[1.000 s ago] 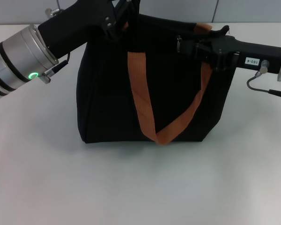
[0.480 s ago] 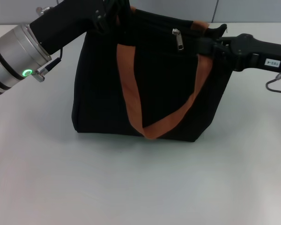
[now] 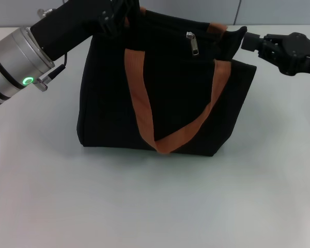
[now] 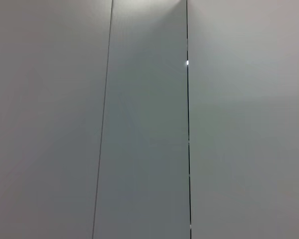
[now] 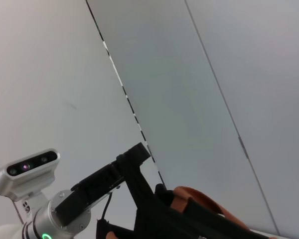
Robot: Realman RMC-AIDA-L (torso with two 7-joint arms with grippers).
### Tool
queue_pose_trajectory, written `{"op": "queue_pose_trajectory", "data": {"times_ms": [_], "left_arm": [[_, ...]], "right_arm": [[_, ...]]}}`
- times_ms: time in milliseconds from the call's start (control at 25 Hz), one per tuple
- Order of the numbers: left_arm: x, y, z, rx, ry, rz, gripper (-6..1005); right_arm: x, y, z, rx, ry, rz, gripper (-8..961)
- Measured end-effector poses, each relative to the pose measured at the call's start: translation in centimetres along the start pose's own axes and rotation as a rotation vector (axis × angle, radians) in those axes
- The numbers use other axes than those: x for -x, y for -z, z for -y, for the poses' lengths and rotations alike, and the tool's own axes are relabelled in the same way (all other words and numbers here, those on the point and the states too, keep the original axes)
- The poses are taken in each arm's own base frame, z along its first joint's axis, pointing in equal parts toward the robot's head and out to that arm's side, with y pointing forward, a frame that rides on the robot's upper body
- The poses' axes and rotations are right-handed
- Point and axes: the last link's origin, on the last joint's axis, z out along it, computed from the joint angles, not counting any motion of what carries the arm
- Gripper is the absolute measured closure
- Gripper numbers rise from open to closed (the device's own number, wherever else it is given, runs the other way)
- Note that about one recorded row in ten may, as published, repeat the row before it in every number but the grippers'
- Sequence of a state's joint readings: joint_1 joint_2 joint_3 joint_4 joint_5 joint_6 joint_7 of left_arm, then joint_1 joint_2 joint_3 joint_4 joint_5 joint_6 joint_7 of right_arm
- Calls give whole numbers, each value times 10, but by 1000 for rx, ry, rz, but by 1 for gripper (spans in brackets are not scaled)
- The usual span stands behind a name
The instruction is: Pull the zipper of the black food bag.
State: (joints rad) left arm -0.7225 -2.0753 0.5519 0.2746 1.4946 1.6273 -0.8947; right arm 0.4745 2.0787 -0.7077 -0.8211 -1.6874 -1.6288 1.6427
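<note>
Now the right tool [image 3: 244, 41] has drawn clear of the black food bag [image 3: 165, 93], its grip unreadable; the zipper [image 3: 195, 44] hangs free, while the left tool [image 3: 125, 11] pinches the bag's far corner.

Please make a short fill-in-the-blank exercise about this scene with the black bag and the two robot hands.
1. The black food bag stands on a ____ table.
2. The strap hanging over the bag's front is ____ in colour.
3. The silver zipper hangs near the bag's ____ edge.
4. The left hand is at the bag's top corner; the ____ hand is beside the opposite corner.

Missing words: white; orange-brown; top; right
</note>
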Motion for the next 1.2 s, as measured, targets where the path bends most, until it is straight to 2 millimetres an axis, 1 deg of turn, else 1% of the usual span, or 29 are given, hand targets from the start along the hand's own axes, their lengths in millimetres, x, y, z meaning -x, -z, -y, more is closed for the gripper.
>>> {"op": "queue_pose_trajectory", "data": {"times_ms": [200, 320, 480, 560, 600, 640, 680, 960, 1120, 1200], "left_arm": [[0, -1, 0, 3, 0, 0, 977], [0, -2, -1, 10, -1, -1, 977], [0, -4, -3, 19, 1, -3, 977], [0, -6, -3, 25, 4, -4, 977], [0, -7, -4, 28, 7, -5, 977], [0, -8, -5, 32, 10, -7, 977], [0, -8, -5, 34, 12, -8, 977], [0, -7, -7, 42, 16, -16, 977], [-1, -7, -9, 56, 16, -25, 976], [-1, -8, -10, 61, 16, -23, 976]], "right_arm": [[-1, 7, -2, 5, 2, 15, 940], [-1, 7, -5, 26, 6, 19, 938], [3, -3, -7, 60, 17, 10, 936], [4, -9, -7, 73, 13, 6, 935], [3, -18, -5, 79, 2, -4, 934], [3, -18, -5, 79, 2, -4, 934], [2, -22, -5, 81, -1, -10, 933], [-6, -51, 5, 29, -7, -80, 714], [-8, -63, 3, 53, -16, -93, 595], [-9, -66, 1, 67, -8, -105, 612]]}}
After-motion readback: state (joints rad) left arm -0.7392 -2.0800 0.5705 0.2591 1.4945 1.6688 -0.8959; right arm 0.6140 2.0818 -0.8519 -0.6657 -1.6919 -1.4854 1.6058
